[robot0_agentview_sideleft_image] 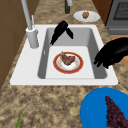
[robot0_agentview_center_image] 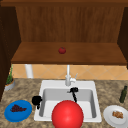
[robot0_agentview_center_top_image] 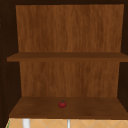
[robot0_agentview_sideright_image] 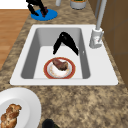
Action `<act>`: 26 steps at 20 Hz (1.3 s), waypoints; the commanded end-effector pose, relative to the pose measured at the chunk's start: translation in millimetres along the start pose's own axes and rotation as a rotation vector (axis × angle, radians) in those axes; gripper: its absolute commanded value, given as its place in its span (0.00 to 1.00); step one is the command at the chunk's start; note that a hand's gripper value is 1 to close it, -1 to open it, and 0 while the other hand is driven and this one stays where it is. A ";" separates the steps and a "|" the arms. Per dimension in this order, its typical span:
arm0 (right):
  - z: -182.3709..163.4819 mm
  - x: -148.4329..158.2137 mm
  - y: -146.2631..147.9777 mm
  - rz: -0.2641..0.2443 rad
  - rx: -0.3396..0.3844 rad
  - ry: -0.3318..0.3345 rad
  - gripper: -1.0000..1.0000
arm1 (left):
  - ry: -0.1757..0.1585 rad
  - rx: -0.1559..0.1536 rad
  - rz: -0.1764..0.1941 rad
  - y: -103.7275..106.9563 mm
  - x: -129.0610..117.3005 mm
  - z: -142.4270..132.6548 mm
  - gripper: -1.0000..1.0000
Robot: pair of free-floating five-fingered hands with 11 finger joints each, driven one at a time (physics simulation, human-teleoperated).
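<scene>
Fingers straight and empty, the right hand [robot0_agentview_sideright_image: 65, 41] hovers over the sink's [robot0_agentview_sideright_image: 22, 76] red-rimmed plate [robot0_agentview_sideright_image: 72, 71] of meat [robot0_agentview_sideright_image: 60, 63] — left hand [robot0_agentview_sideleft_image: 112, 52], loosely curled, empty, beside the basin.

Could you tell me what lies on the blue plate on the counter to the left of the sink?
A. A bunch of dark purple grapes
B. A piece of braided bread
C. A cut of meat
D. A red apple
A: the blue plate carries a bunch of dark purple grapes, seen clearly in the left side view too; the left hand hangs beside it, by the sink's left rim.
</scene>
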 end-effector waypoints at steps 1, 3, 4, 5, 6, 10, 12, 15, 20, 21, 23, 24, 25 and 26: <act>26.0 -3.0 -7.6 0.007 -0.081 0.004 0.00 | 0.000 0.000 0.000 0.0 0.0 0.0 0.50; 40.7 -4.1 -11.4 0.005 -0.102 -0.004 0.00 | 0.000 0.000 0.000 0.0 0.0 0.0 0.50; 48.5 -4.8 -13.7 0.006 -0.115 -0.006 0.00 | 0.000 0.000 0.000 0.0 0.0 0.0 0.50; 56.4 -6.1 -15.6 0.010 -0.128 -0.006 0.00 | 0.000 0.000 0.000 0.0 0.0 0.0 0.50; 65.7 -8.4 -15.4 0.011 -0.147 -0.007 0.00 | 0.000 0.000 0.000 0.0 0.0 0.0 0.50; 94.5 -11.0 -21.1 0.022 -0.220 -0.012 0.00 | 0.000 0.000 0.000 0.0 0.0 0.0 0.50; 109.3 -12.6 -21.0 0.021 -0.253 -0.019 0.00 | 0.000 0.000 0.000 0.0 0.0 0.0 0.50; 131.3 -14.1 -23.7 0.031 -0.308 -0.018 0.00 | 0.000 0.000 0.000 0.0 0.0 0.0 0.50; 164.1 -17.8 -26.6 0.052 -0.407 -0.015 0.00 | 0.000 0.000 0.000 0.0 0.0 0.0 0.50; 168.9 -21.9 -26.2 0.070 -0.435 -0.010 0.00 | 0.000 0.000 0.000 0.0 0.0 0.0 0.50; 180.0 -24.9 -26.0 0.083 -0.485 -0.007 0.00 | 0.000 0.000 0.000 0.0 0.0 0.0 0.50; 184.5 -26.2 -25.7 0.087 -0.512 -0.008 0.00 | 0.000 0.000 0.000 0.0 0.0 0.0 0.50; 189.6 -27.7 -25.5 0.091 -0.538 -0.009 0.00 | 0.000 0.000 0.000 0.0 0.0 0.0 0.50; 194.6 -28.9 -25.7 0.094 -0.564 -0.010 0.00 | 0.000 0.000 0.000 0.0 0.0 0.0 0.50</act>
